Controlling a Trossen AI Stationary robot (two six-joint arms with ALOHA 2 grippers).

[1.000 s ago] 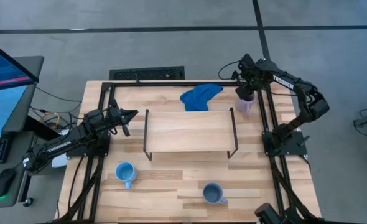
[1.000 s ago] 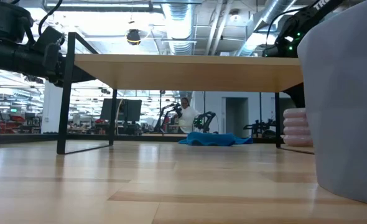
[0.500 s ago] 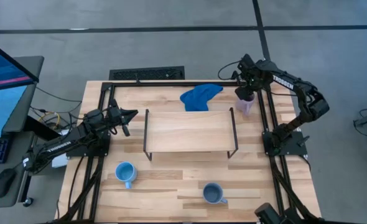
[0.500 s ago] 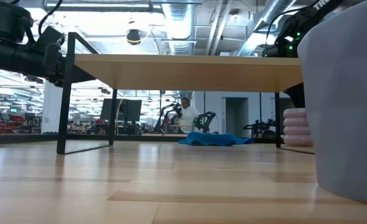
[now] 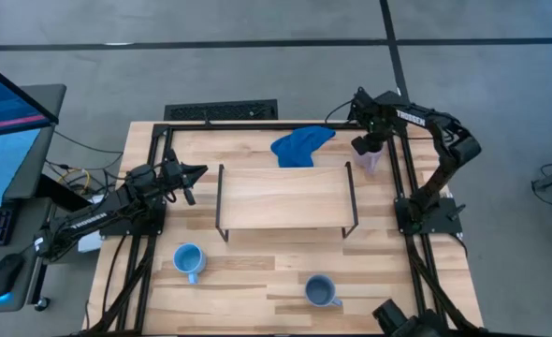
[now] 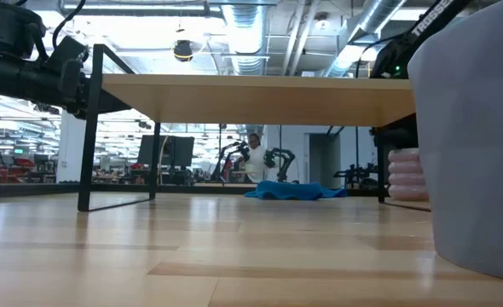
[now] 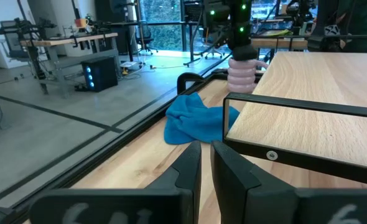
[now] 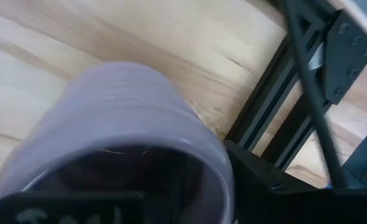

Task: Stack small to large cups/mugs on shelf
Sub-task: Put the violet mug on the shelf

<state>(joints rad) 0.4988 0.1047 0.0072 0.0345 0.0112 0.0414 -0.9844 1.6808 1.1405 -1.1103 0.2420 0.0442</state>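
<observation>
In the high view, the shelf [image 5: 285, 198] stands at the centre of the table [image 5: 248, 281], its top bare. The right gripper [image 5: 368, 143] sits in the upper right of the frame over the lilac mug [image 5: 369, 161], which stands just beside the shelf's right end; whether its fingers are clamped on the mug cannot be told from above. The left gripper [image 5: 195, 174] hangs at the left of the frame, near the shelf's left end. The sky blue mug [image 5: 188, 259] is at the lower left, the grey-blue mug [image 5: 320, 291] at lower centre, well apart from each other. A blue cloth [image 5: 299, 145] lies above the shelf. In the low view, the shelf spans the top, the cloth lies far behind, and the lilac mug shows at the right edge. In the left wrist view, the left gripper's fingers [image 7: 186, 165] are nearly together, holding nothing. In the right wrist view, the lilac mug fills the lower left of the frame, with the right gripper's dark parts at its rim.
</observation>
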